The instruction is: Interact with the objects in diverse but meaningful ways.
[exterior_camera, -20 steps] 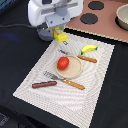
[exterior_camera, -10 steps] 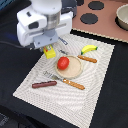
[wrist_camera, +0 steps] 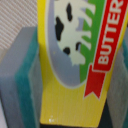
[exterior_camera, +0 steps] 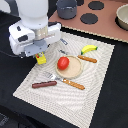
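My gripper (exterior_camera: 41, 56) is shut on the yellow rectangular block (exterior_camera: 41, 59), held just above the striped placemat (exterior_camera: 95, 90) at the exterior view's left. In the wrist view the block (wrist_camera: 75, 60) fills the frame, with a cow picture and a red "BUTTER" label, between my teal-padded fingers (wrist_camera: 22, 75). A red tomato (exterior_camera: 63, 63) sits on the tan round plate (exterior_camera: 74, 70). A yellow banana (exterior_camera: 89, 49) lies beyond the plate. A brown sausage (exterior_camera: 44, 84) lies on the mat's near side. The small grey pan is mostly hidden.
A wooden-handled fork (exterior_camera: 67, 81) lies in front of the plate and a wooden-handled knife (exterior_camera: 86, 58) behind it. A dark pot (exterior_camera: 66, 7) and a toy stove top with black burners (exterior_camera: 90, 18) stand at the back. A bowl (exterior_camera: 122, 17) is at the far right.
The arm has moved toward the exterior view's left and nearer the camera, carrying the yellow block from above the plate's far side down close to the mat.
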